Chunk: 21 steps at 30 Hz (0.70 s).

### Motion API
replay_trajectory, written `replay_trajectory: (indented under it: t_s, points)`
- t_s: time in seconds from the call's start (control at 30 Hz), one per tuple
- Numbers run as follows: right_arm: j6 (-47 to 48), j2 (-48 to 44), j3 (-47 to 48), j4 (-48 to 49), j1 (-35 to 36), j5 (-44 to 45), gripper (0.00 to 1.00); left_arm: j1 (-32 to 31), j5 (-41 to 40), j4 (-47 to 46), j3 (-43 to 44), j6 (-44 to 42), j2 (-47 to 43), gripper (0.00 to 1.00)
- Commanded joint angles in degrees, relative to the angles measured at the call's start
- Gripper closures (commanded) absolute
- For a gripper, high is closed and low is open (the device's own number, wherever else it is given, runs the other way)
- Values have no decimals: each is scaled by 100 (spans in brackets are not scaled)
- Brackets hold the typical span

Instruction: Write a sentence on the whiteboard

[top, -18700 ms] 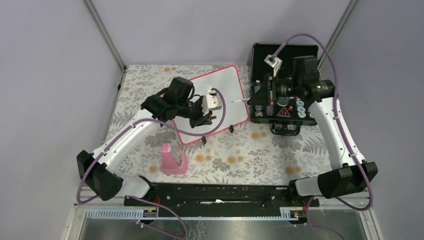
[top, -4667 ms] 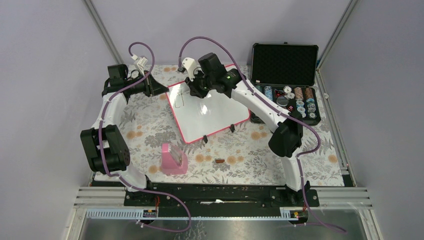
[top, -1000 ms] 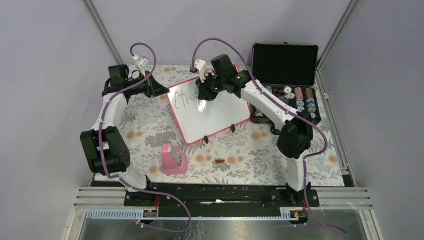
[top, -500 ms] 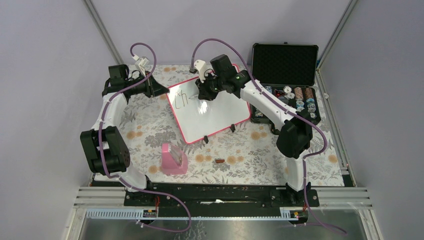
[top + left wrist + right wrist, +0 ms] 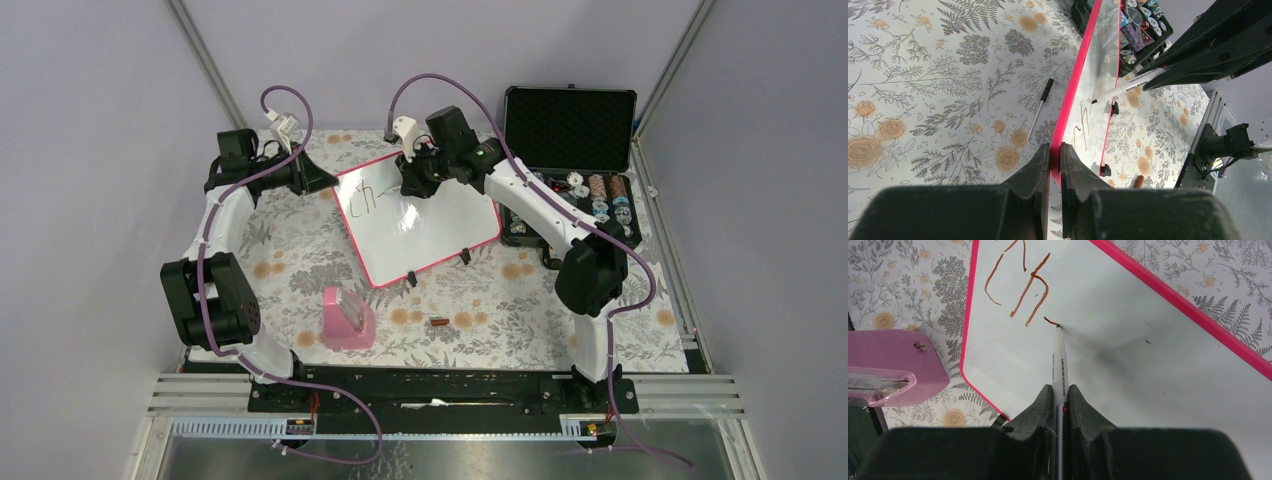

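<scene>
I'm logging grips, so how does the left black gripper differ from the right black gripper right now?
The left gripper is shut on the pink frame edge of the glossy white whiteboard; the right gripper is shut on a thin white marker. The left sits at the board's edge, the right over its face, marker tip at the surface. Both are shut.
</scene>
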<state>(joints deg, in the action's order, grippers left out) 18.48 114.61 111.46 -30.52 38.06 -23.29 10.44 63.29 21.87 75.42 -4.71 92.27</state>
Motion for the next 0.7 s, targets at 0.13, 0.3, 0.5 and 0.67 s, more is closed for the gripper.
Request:
replay_trajectory:
  t_s: [0.13,0.3,0.5,0.67]
  points:
    - [77,-67,201,117,-111,307,100,-148,66,142,130,-169,-170,100]
    - [42,-18,264,110,-106,266,100,-151,53,142,131,-166,-173,100]
    - [33,55,404,14,-83,205,100,-148,66,143,127,-175,-168,100]
    - [24,133,522,-6,-40,189,100,-148,71,135,122,-174,-174,100]
